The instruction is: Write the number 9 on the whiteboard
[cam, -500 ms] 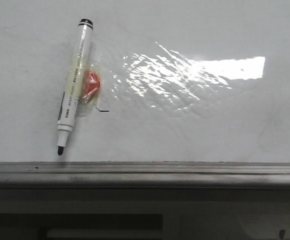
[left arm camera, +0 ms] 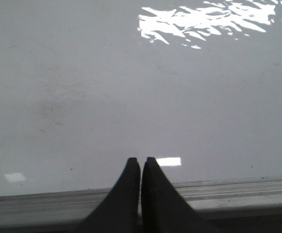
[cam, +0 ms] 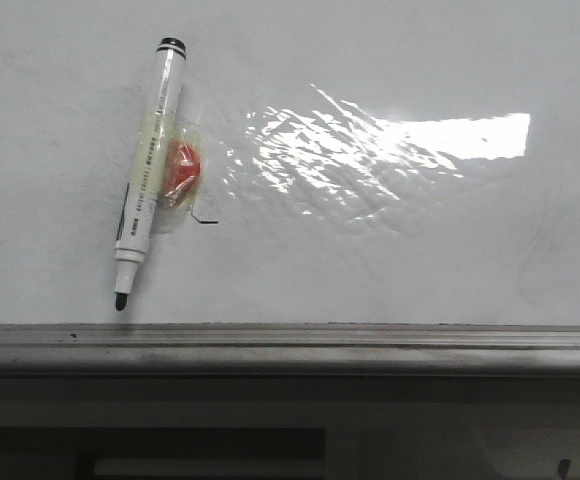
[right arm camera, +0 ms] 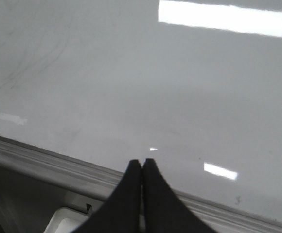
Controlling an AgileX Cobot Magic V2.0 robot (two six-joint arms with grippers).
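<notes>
The whiteboard (cam: 390,260) fills the front view, glossy white with a wrinkly glare patch and a grey metal rail (cam: 290,345) along its near edge. No number 9 shows on it, only a tiny dark dash mark (cam: 206,219). A white marker (cam: 148,170) with a black tip lies on the board at the left, uncapped, tip toward the rail, with a red lump taped to it (cam: 182,170). My left gripper (left arm camera: 140,160) is shut and empty over the rail. My right gripper (right arm camera: 141,161) is shut and empty over the rail. Neither gripper shows in the front view.
Faint smudges mark the board in the right wrist view (right arm camera: 29,63). Below the rail sits a dark gap and a white edge (right arm camera: 63,218). The board also shows in the left wrist view (left arm camera: 131,97).
</notes>
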